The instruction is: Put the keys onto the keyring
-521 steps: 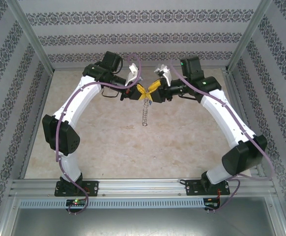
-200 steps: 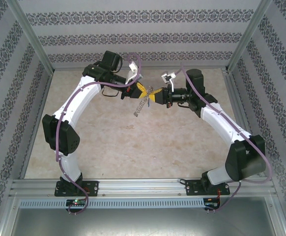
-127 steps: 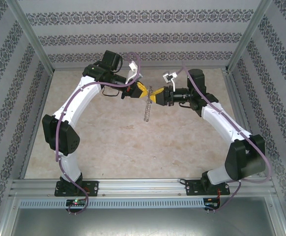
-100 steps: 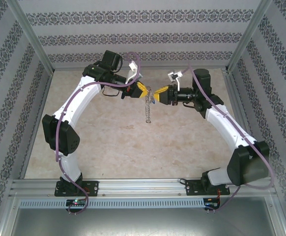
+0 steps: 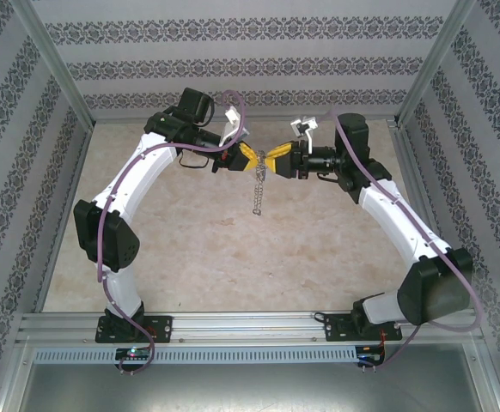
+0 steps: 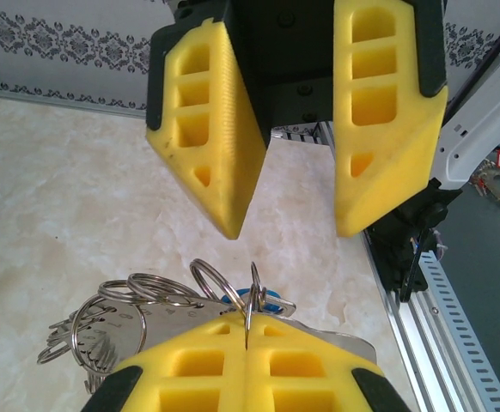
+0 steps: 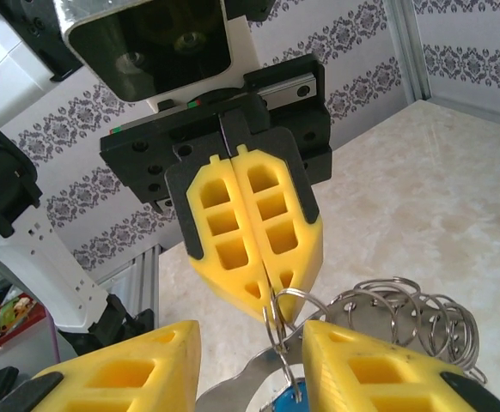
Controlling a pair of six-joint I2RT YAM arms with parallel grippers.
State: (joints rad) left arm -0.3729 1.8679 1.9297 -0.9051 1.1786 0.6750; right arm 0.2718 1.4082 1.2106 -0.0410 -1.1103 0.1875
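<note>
Left pincer [image 5: 250, 157] and right pincer [image 5: 270, 160] meet tip to tip above the worktop [image 5: 190, 249] in the overhead view, with the keyring [image 5: 256, 189] dangling between them.

From the left wrist, the left pincer [image 6: 246, 330] is clenched on one ring of the keyring [image 6: 117, 322], the blue-headed key [image 6: 267, 301] just behind. The right pincer [image 6: 290, 227] is released opposite.

From the right wrist, the right pincer's parted fingers [image 7: 121, 369] flank that ring and the key [image 7: 286, 402].

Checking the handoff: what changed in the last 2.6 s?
The right arm re-posed: wrist rolled, elbow swung outward; the right hand stayed at the keyring, open now. The keyring swung left, then hangs straight again. The left hand stayed shut on it.
</note>
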